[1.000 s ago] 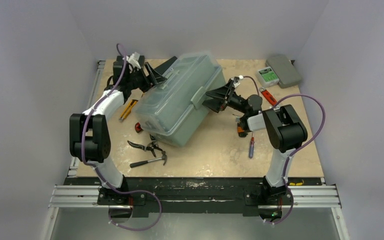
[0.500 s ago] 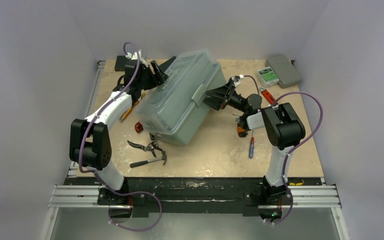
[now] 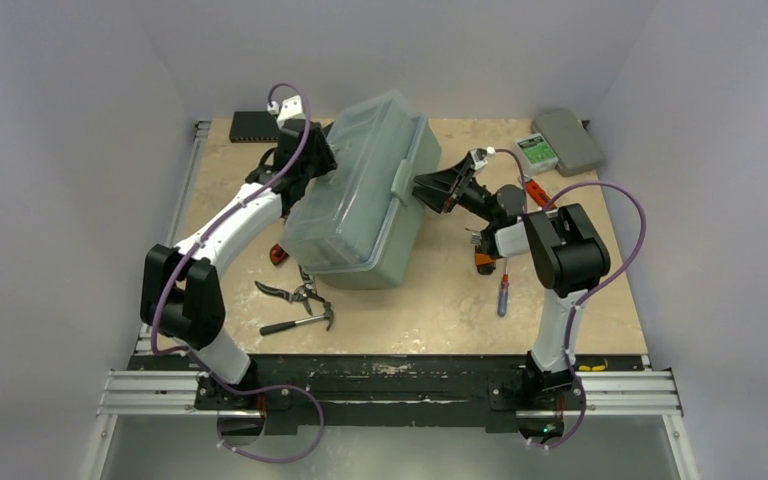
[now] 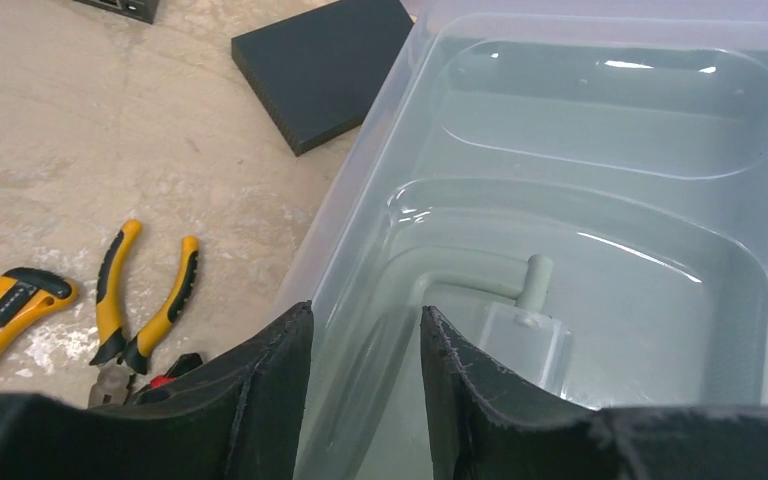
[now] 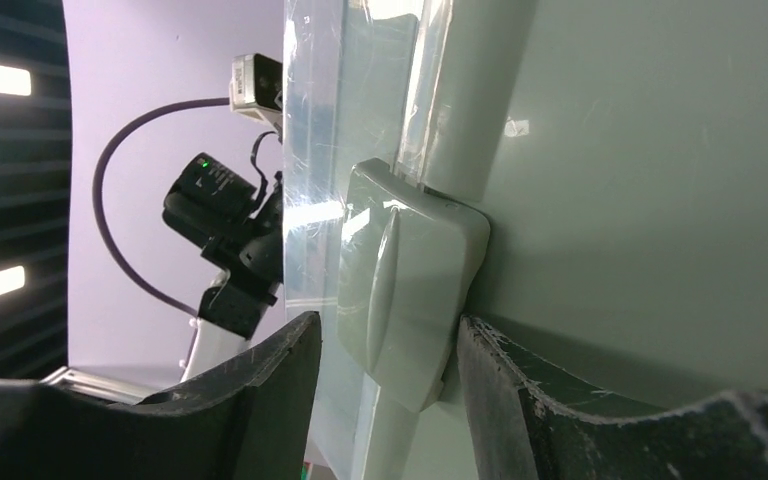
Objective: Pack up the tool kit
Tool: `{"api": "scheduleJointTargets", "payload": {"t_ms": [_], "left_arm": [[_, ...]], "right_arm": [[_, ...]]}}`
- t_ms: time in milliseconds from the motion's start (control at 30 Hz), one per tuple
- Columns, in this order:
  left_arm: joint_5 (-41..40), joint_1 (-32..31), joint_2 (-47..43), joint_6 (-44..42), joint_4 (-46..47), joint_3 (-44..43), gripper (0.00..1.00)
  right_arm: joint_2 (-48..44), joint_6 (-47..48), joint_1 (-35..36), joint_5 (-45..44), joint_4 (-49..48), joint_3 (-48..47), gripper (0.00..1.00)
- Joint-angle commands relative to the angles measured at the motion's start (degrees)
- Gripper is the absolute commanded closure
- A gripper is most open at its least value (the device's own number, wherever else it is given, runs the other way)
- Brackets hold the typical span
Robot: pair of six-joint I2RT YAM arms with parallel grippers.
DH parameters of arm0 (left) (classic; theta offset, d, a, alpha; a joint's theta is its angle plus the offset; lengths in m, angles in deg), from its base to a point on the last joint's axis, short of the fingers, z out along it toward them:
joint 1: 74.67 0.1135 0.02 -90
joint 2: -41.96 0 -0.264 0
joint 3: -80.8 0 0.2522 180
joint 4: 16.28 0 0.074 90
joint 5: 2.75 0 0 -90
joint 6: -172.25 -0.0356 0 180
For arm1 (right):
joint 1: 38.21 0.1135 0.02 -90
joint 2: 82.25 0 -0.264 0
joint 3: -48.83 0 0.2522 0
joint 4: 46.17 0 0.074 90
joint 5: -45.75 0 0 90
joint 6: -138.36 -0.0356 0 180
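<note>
**Both grippers astride the toolbox**

The left gripper has its jaws part-open astride the handle of the translucent lid. Whether they pinch it cannot be told. Yellow pliers lie near, to its left. The toolbox sits between the two grippers. The right gripper has a finger on either side of the latch. Whether it grips the latch is unclear.
</note>
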Motion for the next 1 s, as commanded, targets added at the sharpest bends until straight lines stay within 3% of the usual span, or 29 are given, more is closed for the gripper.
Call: {"api": "scheduleJointTargets", "payload": {"t_ms": [0,133,467,733,967], "left_arm": [[13.9,-10.9,6.0,-1.1,-18.6,2.0,0.57],[10.1,-13.4,6.6,-1.6,-20.9,-0.5,0.57],[8.1,-17.8,10.9,-1.7,-23.7,-5.8,0.57],[14.2,-17.6,13.0,-0.6,-20.4,-4.1,0.56],[13.5,-17.7,14.2,-0.6,-21.2,-4.5,0.56]], "right_arm": [[-0.5,0.9,3.2,-2.8,-3.8,-3.3,0.51],[0.0,-0.1,3.2,-2.5,-4.3,-3.5,0.53],[-4.2,10.4,3.2,-0.6,15.9,-4.6,0.51],[-0.5,-0.8,3.3,0.2,0.7,-5.7,0.51],[-4.3,3.1,3.3,0.9,6.5,-6.4,0.50]]}}
